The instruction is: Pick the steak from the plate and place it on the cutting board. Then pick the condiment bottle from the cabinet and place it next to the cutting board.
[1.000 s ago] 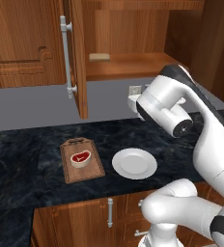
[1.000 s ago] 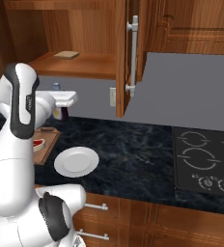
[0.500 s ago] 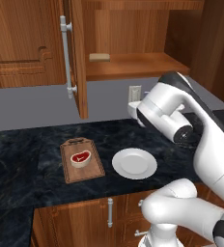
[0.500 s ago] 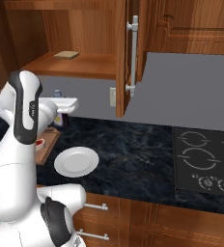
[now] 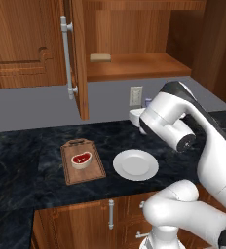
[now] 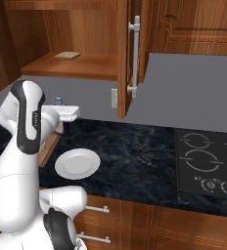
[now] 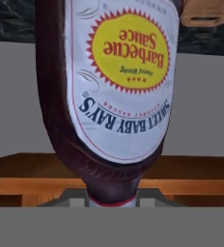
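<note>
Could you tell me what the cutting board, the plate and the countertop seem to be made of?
The cutting board looks like brown wood with a matte finish, with faint grain and a darker edge. The plate is plain white and smooth, probably glazed ceramic, though plastic cannot be ruled out. The countertop appears to be polished dark stone, perhaps marble or granite, judging by its pale veining.

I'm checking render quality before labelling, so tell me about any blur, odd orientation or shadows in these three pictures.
Hand view: the condiment bottle sits very close, its label upside down and slightly soft. Left base view: sharp, even light, faint shadow beside the plate. Right base view: sharp, the cabinet interior dim toward its far corner.
</note>
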